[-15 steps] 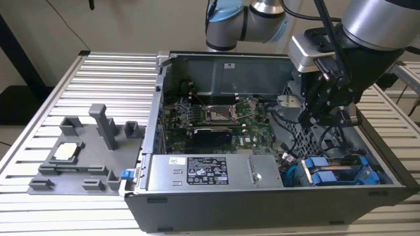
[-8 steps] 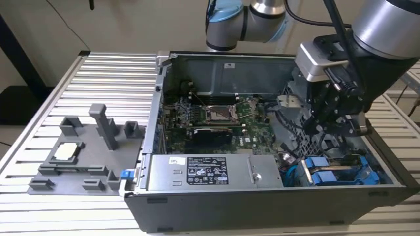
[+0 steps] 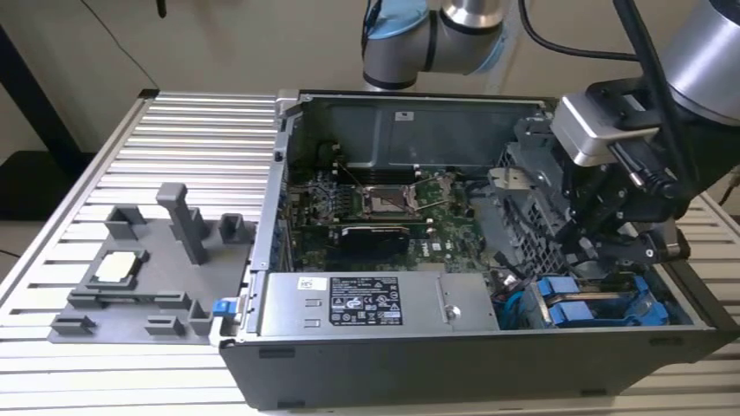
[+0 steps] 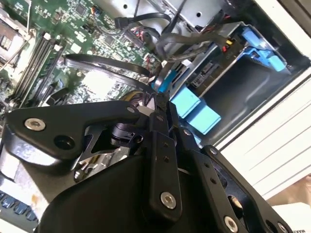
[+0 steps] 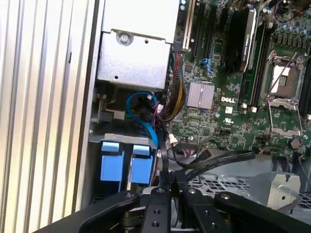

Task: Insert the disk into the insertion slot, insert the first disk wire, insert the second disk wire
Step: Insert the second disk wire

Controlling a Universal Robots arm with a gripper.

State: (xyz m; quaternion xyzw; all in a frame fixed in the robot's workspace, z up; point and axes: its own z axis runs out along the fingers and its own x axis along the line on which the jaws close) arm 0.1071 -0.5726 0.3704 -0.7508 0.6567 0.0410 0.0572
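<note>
The disk sits in the insertion slot (image 4: 217,69) at the case's near corner on the exterior view's right. Its blue carrier (image 3: 592,305) faces up, and its two blue handle tabs (image 5: 112,164) (image 4: 195,109) show in both wrist views. My gripper (image 3: 587,250) hangs just above the tabs, inside the case. Its black fingers (image 5: 156,194) are pressed together, with a thin black wire (image 5: 163,158) running into their tips. My gripper (image 4: 158,108) sits close to a blue cable (image 5: 145,109) that loops beside the disk.
A grey power-supply box (image 3: 347,303) with a white sticker lies along the case's near wall. The green motherboard (image 3: 370,208) fills the middle. A perforated grey cage (image 5: 243,187) stands behind my gripper. A grey fixture (image 3: 151,277) rests on the slatted table.
</note>
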